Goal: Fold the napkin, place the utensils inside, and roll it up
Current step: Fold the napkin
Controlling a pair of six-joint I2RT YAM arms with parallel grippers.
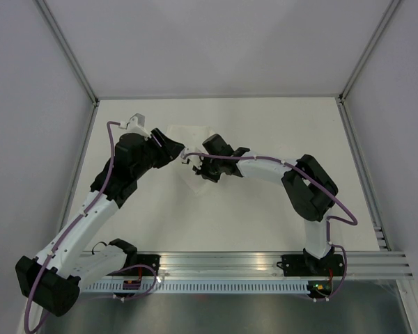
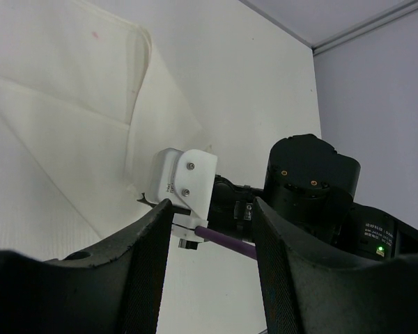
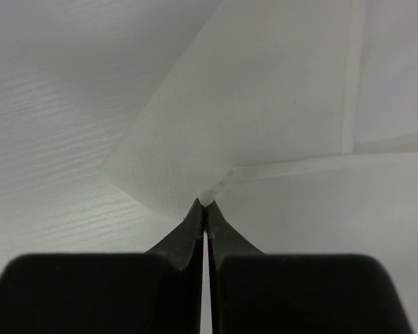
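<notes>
- My right jaws are pressed together, pinching the napkin [image 3: 265, 104]; from them the sheet fans out toward 10–12 o'clock
- Left jaws spread, empty, at its 9 o'clock side

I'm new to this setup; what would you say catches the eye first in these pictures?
Most striking is the right gripper, shut on a corner of the white napkin, so that the sheet is drawn into a pointed flap at its tips. Just beside it, near the middle of the table, the left gripper stands open and holds nothing, facing the right wrist.
</notes>
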